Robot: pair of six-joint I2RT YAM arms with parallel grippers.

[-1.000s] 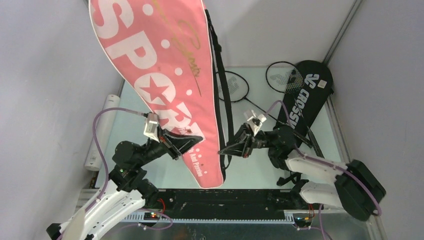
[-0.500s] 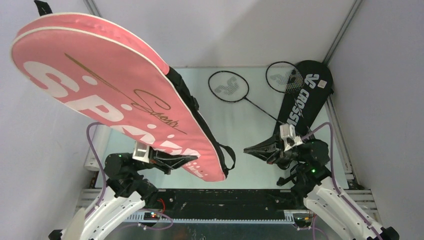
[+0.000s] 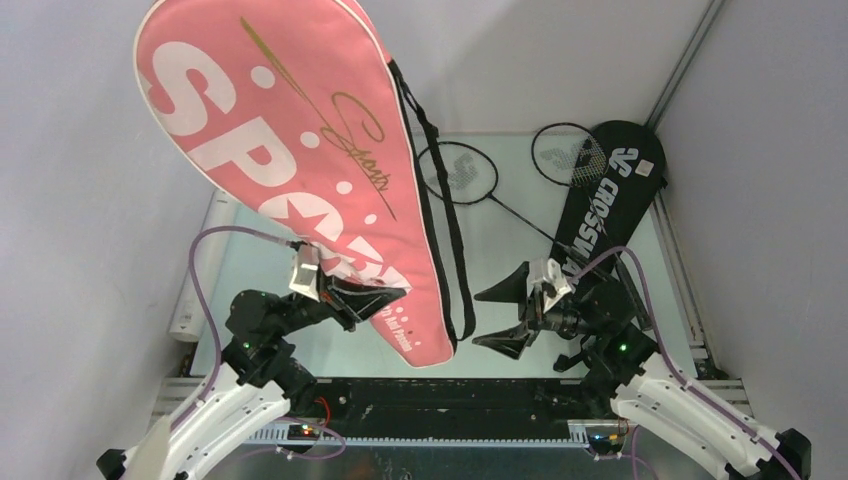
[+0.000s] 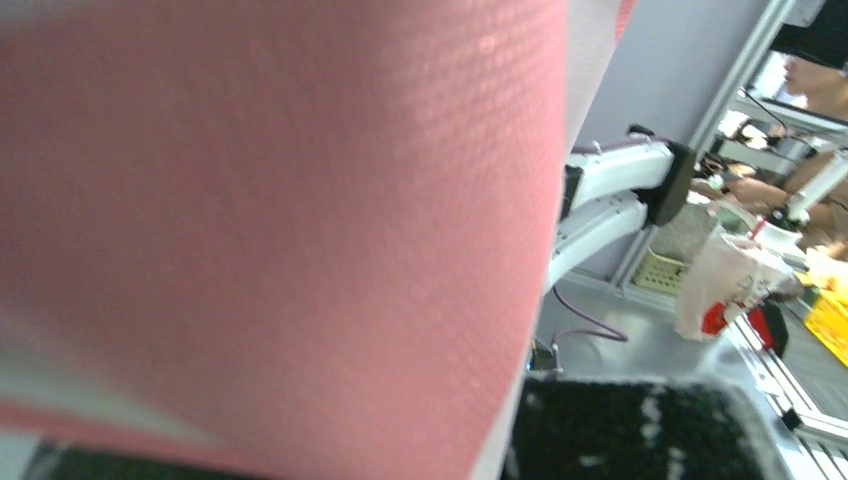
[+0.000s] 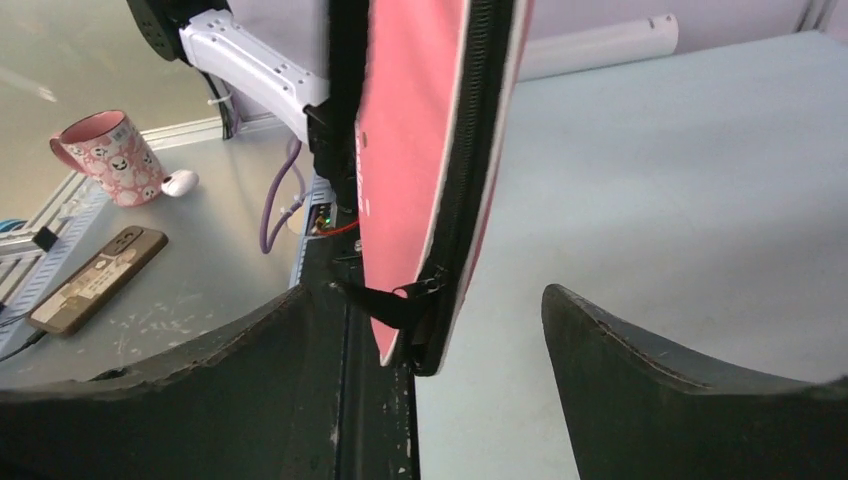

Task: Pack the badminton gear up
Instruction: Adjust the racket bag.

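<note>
The left pincer (image 3: pixel 385 297) is clenched on the narrow lower end of the pink bag (image 3: pixel 290 130) and holds it up off the table (image 3: pixel 500 250), the wide end high and leaning toward the left wall. The right pincer (image 3: pixel 480 320) is released, its jaws wide apart, just beside the bag's lower end and touching nothing. In the right wrist view the bag's zipped edge faces that pincer, and the black zip pull (image 5: pixel 395 305) hangs near the bottom, ahead of the gap between the jaws.

The step in hand looks like taking that zip pull. To do it well, the right pincer should ease forward until the pull alone sits between the jaws, then pinch the tab rather than the cloth or the strap beside it. The left pincer should hold steady, since the tall bag will likely sway. Any pull should run along the zip line, not across it.

Whether rackets are inside the pink bag cannot be told. The black bag (image 3: pixel 610 190) lies at the far right of the table with a racket (image 3: pixel 458 172) near it, and the tube (image 3: pixel 200 270) lies along the left edge
</note>
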